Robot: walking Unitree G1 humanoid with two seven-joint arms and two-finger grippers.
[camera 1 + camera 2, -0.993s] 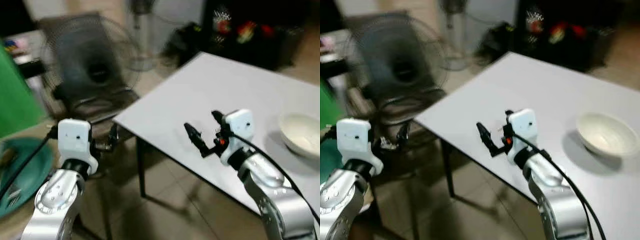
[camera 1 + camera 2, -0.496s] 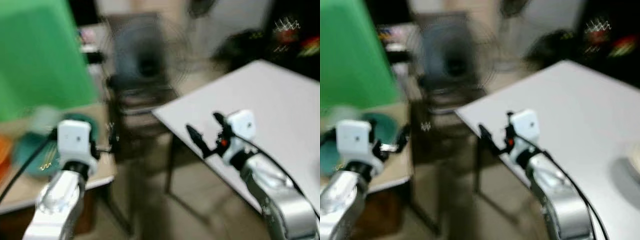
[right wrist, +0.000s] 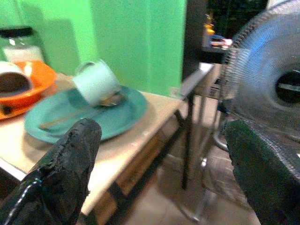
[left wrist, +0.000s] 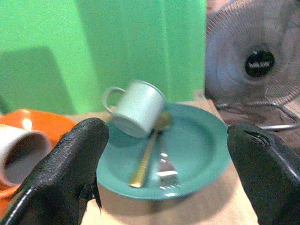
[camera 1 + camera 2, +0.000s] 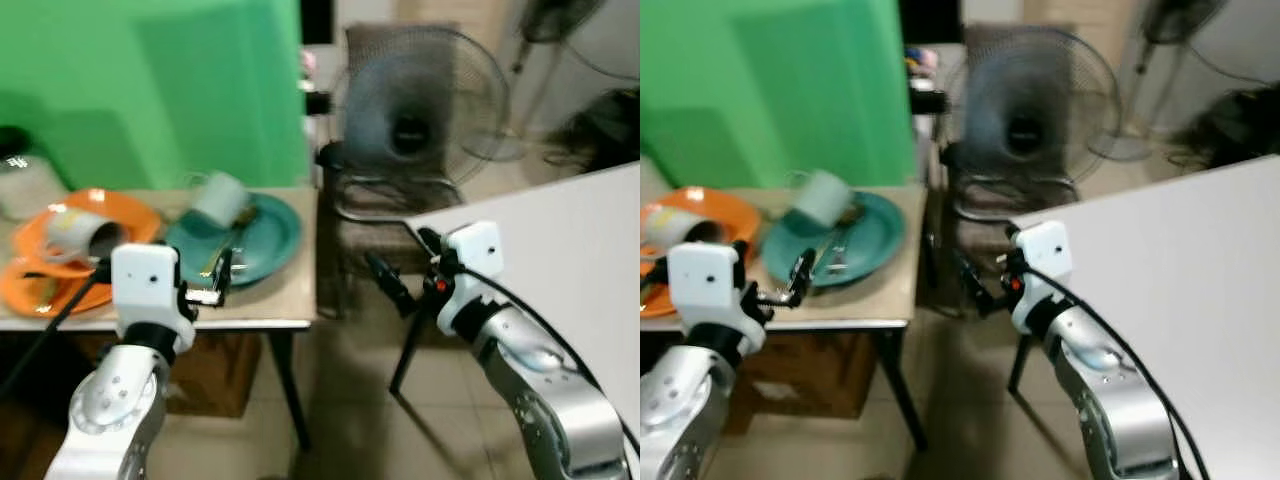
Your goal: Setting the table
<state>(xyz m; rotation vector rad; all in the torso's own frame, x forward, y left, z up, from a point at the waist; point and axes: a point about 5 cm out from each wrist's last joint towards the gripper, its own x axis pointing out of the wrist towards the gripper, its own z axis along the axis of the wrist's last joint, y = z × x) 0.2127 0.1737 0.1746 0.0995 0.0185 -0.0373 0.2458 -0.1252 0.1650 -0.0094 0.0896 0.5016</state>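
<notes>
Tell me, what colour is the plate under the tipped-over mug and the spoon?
The round plate is teal green, clearest in the left wrist view.

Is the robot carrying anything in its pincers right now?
No. The left pincer and right pincer are both open and empty, raised in front of the teal plate and pale mug.

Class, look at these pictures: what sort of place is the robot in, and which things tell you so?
Probably a home dining area: a small table bears a teal plate with a tipped mug, beside a standing fan and a white table.
</notes>
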